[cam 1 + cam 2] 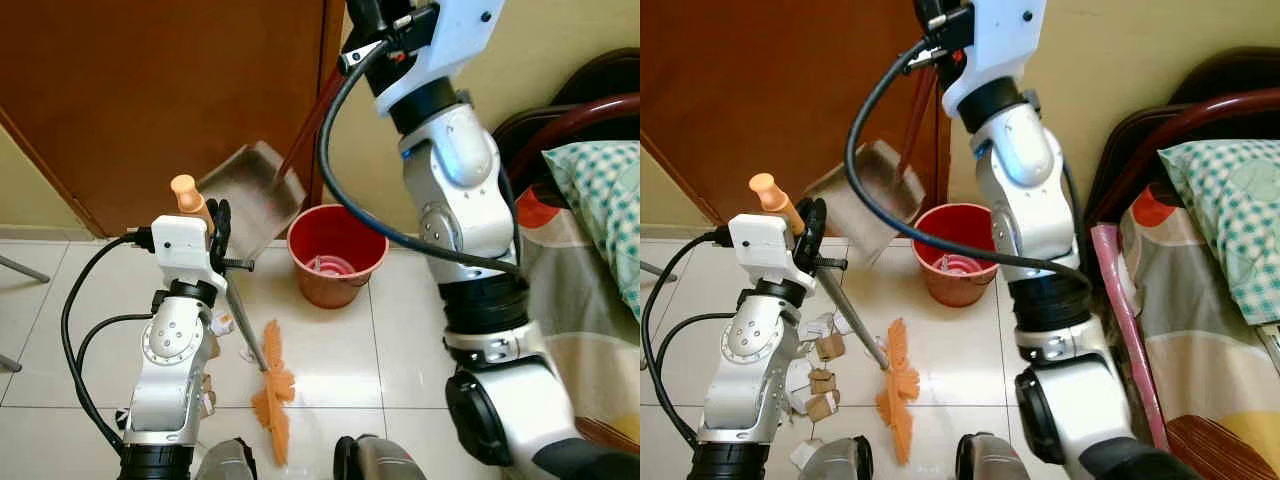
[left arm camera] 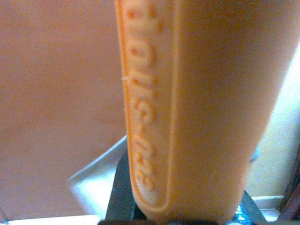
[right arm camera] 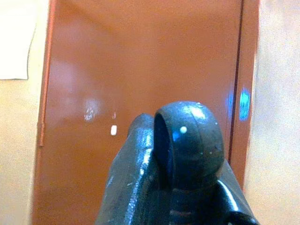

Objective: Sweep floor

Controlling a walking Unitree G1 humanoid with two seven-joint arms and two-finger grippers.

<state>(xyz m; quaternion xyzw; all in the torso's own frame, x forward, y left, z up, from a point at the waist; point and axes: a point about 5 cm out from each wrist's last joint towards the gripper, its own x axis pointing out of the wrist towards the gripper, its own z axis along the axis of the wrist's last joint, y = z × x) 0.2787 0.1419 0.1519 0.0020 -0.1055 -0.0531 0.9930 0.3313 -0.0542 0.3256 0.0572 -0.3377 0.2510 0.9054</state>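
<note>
My left gripper is shut on a broom's orange grip; that grip is seen close up as an orange bar in the left wrist view. The metal shaft slants down to the orange broom head on the tiled floor. My right gripper, raised high, is shut on the long dark-red handle of a grey dustpan. The pan hangs tilted just left of a red bucket. The handle's dark knob end pokes past my right fingers.
A brown door closes off the back. Several paper scraps lie on the tiles by my left arm. A bed with a checked pillow lines the right side. My feet are at the bottom.
</note>
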